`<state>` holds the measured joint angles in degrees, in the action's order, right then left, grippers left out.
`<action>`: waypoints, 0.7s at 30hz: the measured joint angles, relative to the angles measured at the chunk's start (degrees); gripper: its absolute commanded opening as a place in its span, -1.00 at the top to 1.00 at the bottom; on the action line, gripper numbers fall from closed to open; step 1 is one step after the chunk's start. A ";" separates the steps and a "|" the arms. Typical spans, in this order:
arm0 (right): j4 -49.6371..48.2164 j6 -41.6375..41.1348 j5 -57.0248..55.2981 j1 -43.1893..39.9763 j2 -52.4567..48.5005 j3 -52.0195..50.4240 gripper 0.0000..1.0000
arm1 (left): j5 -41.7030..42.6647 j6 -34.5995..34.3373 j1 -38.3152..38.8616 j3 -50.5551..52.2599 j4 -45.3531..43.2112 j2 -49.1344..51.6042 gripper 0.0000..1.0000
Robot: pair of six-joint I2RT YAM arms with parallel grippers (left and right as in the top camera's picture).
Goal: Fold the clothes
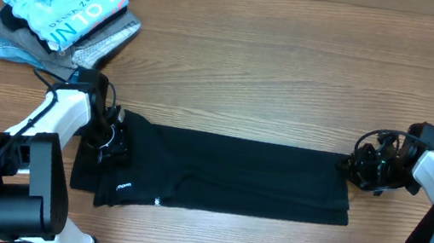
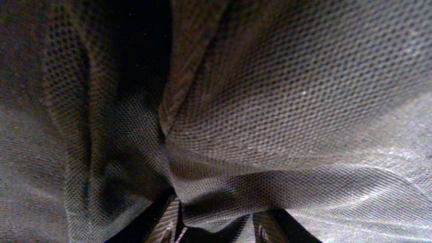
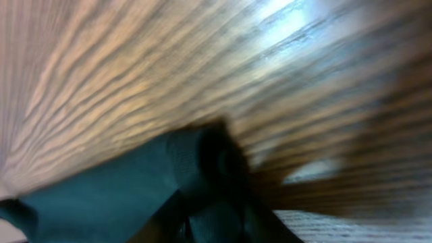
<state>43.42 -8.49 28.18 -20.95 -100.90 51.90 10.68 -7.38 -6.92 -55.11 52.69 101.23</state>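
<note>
Left hand (image 1: pixel 109 134) deep in black T-shirt (image 1: pixel 235 172)

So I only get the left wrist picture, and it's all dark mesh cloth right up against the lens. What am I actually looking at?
Observer: From overhead, it is a black T-shirt, folded into a long band lying across a wooden table.
Visitor: Where is this arm on it?
Observer: The left gripper is down on the band's left end, near its far edge.
Visitor: And the other arm?
Observer: The right gripper is at the opposite end, by the shirt's far right corner.
</note>
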 measured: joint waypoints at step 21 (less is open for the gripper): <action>3.23 -3.43 -1.99 0.37 0.85 3.61 0.36 | -1.86 0.57 -4.42 -3.91 1.68 1.20 -0.29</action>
<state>46.65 -11.92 26.20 -20.58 -100.05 55.51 8.82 -6.81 -11.33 -59.02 54.37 102.43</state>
